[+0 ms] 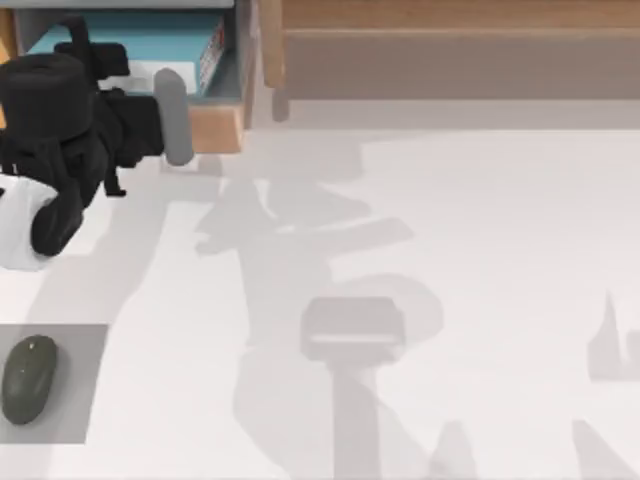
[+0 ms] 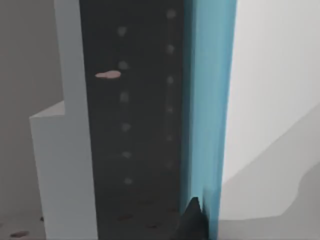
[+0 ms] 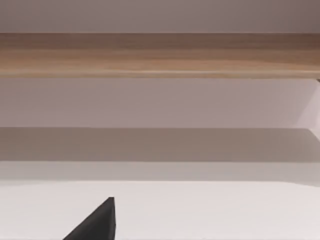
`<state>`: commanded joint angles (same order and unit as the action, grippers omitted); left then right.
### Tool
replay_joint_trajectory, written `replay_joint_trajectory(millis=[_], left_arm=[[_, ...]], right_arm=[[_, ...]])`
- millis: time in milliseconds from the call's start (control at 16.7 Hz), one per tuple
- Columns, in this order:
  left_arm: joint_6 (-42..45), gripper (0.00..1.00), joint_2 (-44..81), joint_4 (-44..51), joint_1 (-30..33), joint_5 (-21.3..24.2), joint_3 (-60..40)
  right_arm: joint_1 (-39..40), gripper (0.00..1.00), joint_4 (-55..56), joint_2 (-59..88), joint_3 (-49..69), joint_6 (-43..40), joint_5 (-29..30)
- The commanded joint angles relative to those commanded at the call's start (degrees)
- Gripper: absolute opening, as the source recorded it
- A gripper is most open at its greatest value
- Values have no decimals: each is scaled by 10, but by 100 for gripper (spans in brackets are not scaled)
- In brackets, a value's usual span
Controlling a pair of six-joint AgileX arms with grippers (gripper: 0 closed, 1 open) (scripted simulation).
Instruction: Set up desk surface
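White matte counter (image 1: 480, 250) holds a mouse on a grey mat; my left gripper (image 1: 120, 75) reaches into the light-wood box (image 1: 215, 125) beside a blue book (image 1: 150, 45), finger state unclear.

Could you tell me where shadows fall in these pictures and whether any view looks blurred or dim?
Top view: soft grey arm shadows spread across the white desk surface, densest near the middle, and the mouse on its grey mat looks soft-edged. Left wrist view: a dark book cover beside a blue book, edges smeared. Right wrist view: a shadow band under the wooden shelf.
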<state>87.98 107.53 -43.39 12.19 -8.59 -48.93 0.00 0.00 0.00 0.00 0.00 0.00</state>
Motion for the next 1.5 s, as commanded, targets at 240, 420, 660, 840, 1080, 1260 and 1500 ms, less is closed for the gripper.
replay_joint_trajectory(millis=[240, 420, 660, 840, 1080, 1260, 1500], left_arm=[[0, 75, 0, 0, 0, 0, 0], [0, 98, 0, 0, 0, 0, 0], [0, 100, 0, 0, 0, 0, 0], [0, 100, 0, 0, 0, 0, 0], [-3, 100, -10, -4, 3, -2, 9], [-4, 100, -41, -13, 7, -7, 47], [-5, 100, -76, -25, 13, -15, 101]], right_arm=[[0, 100, 0, 0, 0, 0, 0], [0, 100, 0, 0, 0, 0, 0], [0, 100, 0, 0, 0, 0, 0], [0, 100, 0, 0, 0, 0, 0], [0, 100, 0, 0, 0, 0, 0], [0, 100, 0, 0, 0, 0, 0], [0, 100, 0, 0, 0, 0, 0]])
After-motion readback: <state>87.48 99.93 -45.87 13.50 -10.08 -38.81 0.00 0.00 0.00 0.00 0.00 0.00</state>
